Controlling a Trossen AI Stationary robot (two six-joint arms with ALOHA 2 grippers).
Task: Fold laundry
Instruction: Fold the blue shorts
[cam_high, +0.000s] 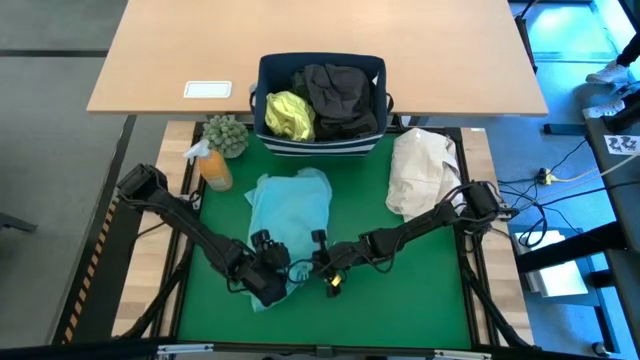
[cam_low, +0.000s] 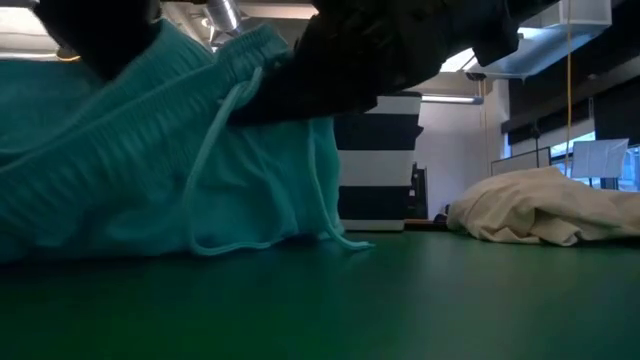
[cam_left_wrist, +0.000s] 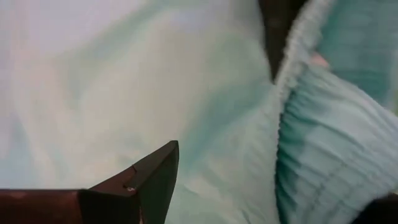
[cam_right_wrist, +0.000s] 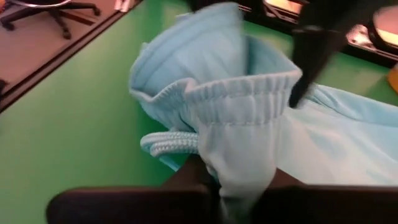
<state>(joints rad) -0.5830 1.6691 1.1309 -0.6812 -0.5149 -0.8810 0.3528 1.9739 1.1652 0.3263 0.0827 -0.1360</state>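
Turquoise garment (cam_high: 291, 205) is lying on the green mat (cam_high: 420, 280) near the front edge, waistband end bunched and raised between the arms. Right gripper (cam_high: 327, 270) is pinching the elastic waistband, fingers clamped on cloth, probably to hold it for folding. Left gripper (cam_high: 270, 280) is sitting on the same hem, fingers apart, apparently holding nothing.

Two dark jointed arms w/ black cabling, blk two-finger grippers.
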